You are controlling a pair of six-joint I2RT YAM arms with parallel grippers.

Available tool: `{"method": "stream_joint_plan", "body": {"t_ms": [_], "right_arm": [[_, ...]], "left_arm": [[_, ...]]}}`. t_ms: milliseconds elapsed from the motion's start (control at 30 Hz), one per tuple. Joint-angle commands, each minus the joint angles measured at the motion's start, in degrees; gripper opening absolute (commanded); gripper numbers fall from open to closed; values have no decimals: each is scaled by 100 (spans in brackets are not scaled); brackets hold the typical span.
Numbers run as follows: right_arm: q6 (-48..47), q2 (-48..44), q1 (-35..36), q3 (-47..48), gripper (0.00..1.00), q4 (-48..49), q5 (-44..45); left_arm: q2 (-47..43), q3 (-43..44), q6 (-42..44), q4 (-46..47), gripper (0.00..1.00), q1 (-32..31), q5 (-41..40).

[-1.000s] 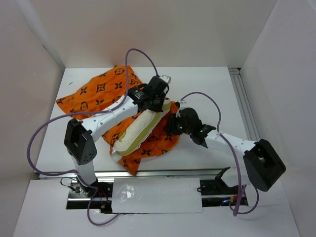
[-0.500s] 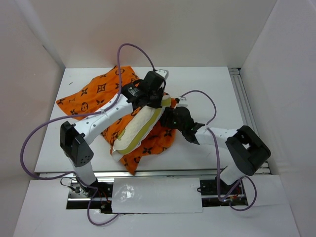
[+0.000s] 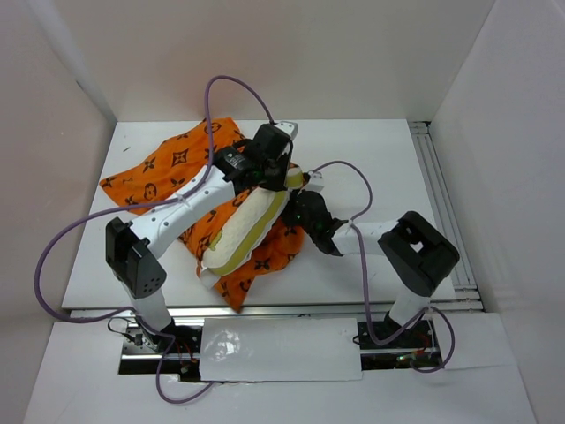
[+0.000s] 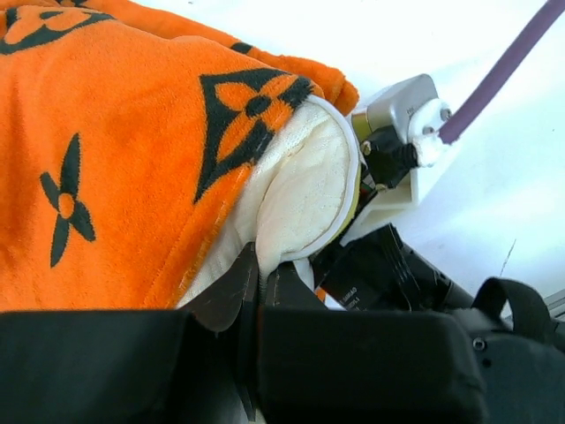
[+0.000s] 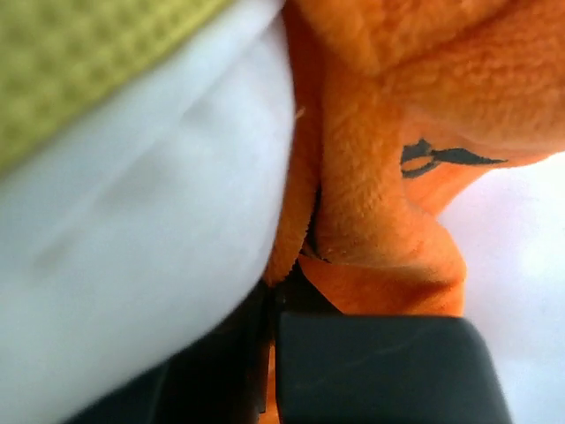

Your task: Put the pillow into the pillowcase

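– Left gripper [image 4: 260,283] is pressing its jaws flat together, tips sitting right at the hem of the pillowcase [image 4: 115,150], where the orange cloth is meeting the pillow [image 4: 305,190]

– Is it pinching any cloth?

– Yes; the two fingertips are touching the hem, and a fold of the pillow's cream cloth is showing between them. The orange cloth is draping over the pillow's far end like a hood, with the cream corner and its yellow-green piping peeking out beside it

– And the other one?

– Right gripper [image 5: 272,309] is closing on a fold of the pillowcase; a ridge of orange fabric is running straight down into the narrow seam between its dark fingers, and the pillow is bulging just to the left of them

– Where is the pillow lying overall?

– From above it is lying slantwise in the middle of the worktop [image 3: 371,159], its near-left end bare and resting on top of orange cloth, its far-right end going under the two wrists, which are crowding together there. More of the pillowcase is spreading flat toward the far left corner, and some is bunching along the pillow's right side

– Anything else?

– A purple cable [image 3: 229,84] is arching high over the left arm
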Motion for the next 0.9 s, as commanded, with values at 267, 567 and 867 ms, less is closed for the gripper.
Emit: {"method": "stream_joint_plan", "body": {"t_ms": [267, 567, 867], "right_arm": [[-253, -2344, -505, -489, 0, -2584, 928], [-1044, -4192, -2781, -630, 0, -3789, -689], [-1, -4069, -4339, -288, 0, -1349, -6723]], "left_arm": [[-329, -910, -316, 465, 0, 572, -353], [-716, -2878, -79, 1169, 0, 942, -926], [572, -1841, -568, 944, 0, 169, -1487]]}}
